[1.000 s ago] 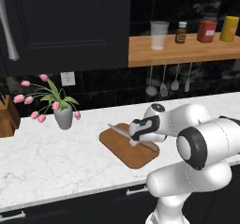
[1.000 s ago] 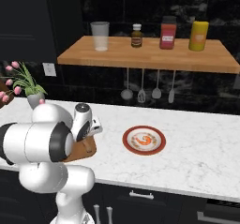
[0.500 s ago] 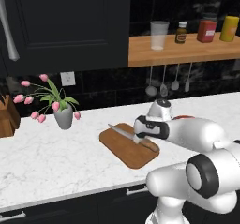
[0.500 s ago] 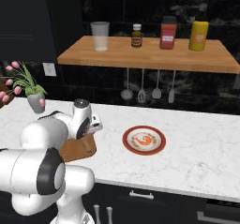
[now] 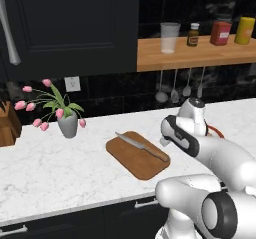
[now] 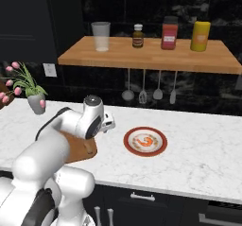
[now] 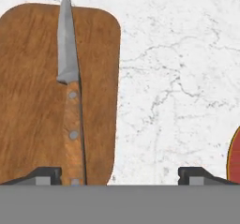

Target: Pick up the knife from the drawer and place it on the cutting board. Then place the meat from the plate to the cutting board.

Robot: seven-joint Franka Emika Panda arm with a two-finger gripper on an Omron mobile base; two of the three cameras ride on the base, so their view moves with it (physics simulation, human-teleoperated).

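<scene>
On the marble worktop (image 5: 50,168), the knife (image 5: 141,146) lies across the cutting board (image 5: 137,154); the gripper (image 7: 120,174), fingers apart, hangs between board and plate (image 6: 145,141).

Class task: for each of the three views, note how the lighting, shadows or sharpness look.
Left base view: even light, and the knife lies soft-edged on the cutting board. Right base view: dark backsplash, the plate brightly lit. Hand view: sharp wood grain, with a thin dark shadow line along the knife's edge.
</scene>
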